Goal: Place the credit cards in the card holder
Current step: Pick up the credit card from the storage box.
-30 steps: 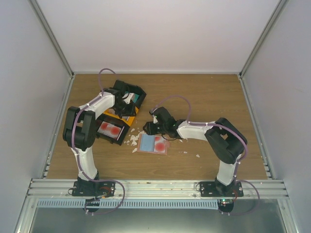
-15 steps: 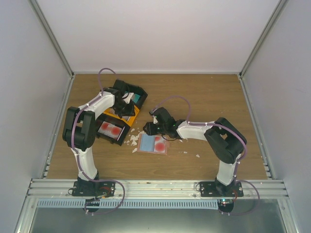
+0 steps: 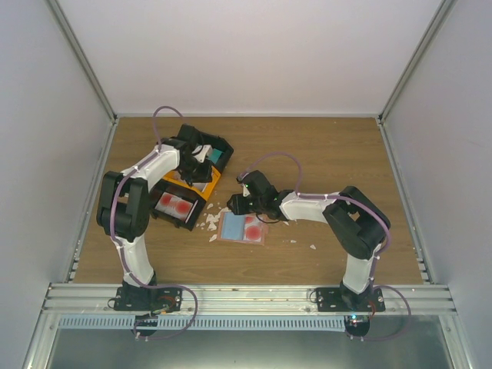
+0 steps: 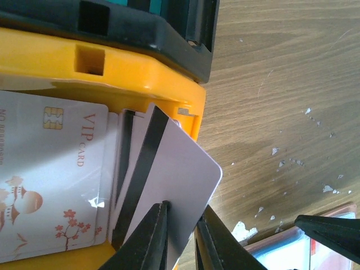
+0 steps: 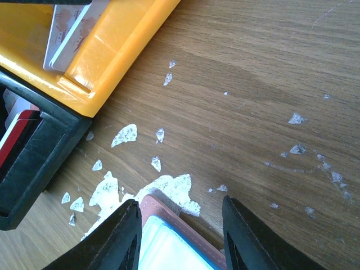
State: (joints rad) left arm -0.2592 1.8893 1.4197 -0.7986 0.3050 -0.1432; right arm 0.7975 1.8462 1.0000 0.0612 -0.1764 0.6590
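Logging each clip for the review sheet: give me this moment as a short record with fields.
left gripper: in orange bin, fingers either side of pale card; clamp unclear
right gripper: open, above card holder corner
at holder: teal card showing
table: white scraps beside holder

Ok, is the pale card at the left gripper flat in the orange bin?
No, tipped: the pale card overhangs the orange bin by a corner, straddled by the left gripper.
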